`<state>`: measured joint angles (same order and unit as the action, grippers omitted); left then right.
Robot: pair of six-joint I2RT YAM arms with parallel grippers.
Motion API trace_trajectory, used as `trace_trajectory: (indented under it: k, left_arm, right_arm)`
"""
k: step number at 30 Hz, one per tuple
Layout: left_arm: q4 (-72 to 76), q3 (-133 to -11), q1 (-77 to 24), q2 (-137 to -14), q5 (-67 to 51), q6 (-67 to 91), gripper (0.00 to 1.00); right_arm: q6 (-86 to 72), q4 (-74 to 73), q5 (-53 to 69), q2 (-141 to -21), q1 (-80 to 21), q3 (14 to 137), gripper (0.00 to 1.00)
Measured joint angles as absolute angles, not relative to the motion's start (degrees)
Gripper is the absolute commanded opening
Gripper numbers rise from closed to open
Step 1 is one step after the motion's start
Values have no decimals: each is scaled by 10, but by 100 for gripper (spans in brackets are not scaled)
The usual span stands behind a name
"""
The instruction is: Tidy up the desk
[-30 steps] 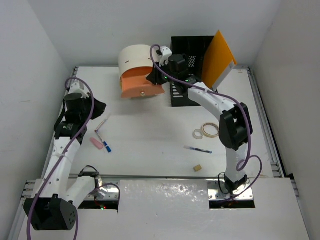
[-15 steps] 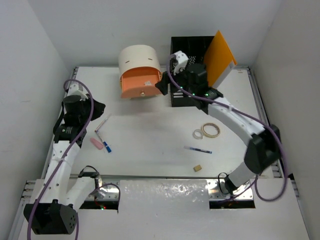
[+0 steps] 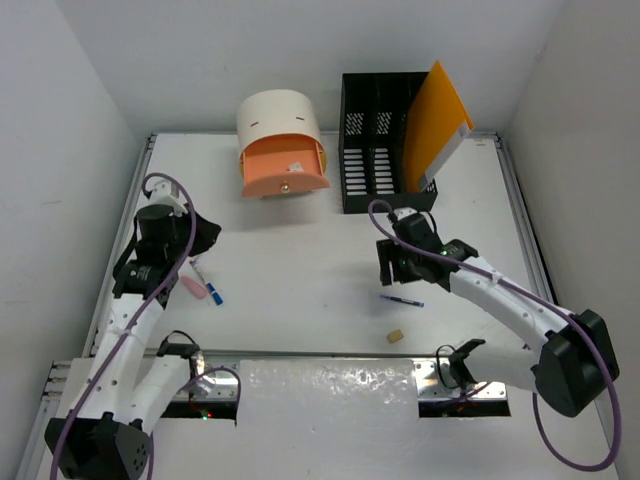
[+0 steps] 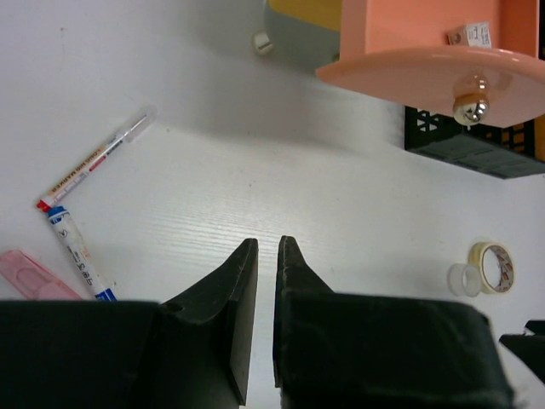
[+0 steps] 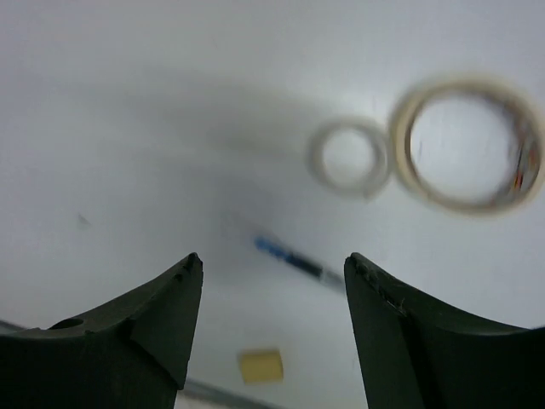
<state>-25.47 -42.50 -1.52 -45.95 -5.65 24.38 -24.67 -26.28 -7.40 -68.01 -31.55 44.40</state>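
I count two round tape rings (image 5: 464,204), three slim pens (image 4: 94,162), one tan cube (image 5: 261,365) on the white table (image 3: 300,250); left end effector (image 4: 266,249) narrow, right end effector (image 5: 272,258) wide.

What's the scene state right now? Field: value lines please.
left gripper: shut, empty, above desk
right gripper: open, empty, over pen
tape rolls: two, side by side, beyond pen
drawer: pulled out
markers: two, tips meeting, by pink eraser
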Motion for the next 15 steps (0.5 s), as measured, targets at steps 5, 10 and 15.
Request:
trace_trajectory:
  k: [5, 10, 15]
  left_arm:
    - [-271, -420, -23, -441, -65, 243, 8]
    - [-289, -408, -35, -421, -80, 243, 8]
    - [-298, -401, -59, -414, -84, 243, 8]
  right_arm:
    - [-317, -382, -76, -651, -324, 399, 66]
    - [-361, -432, -51, -575, -325, 353, 67]
    - [-387, -443, -15, -544, -332, 296, 67]
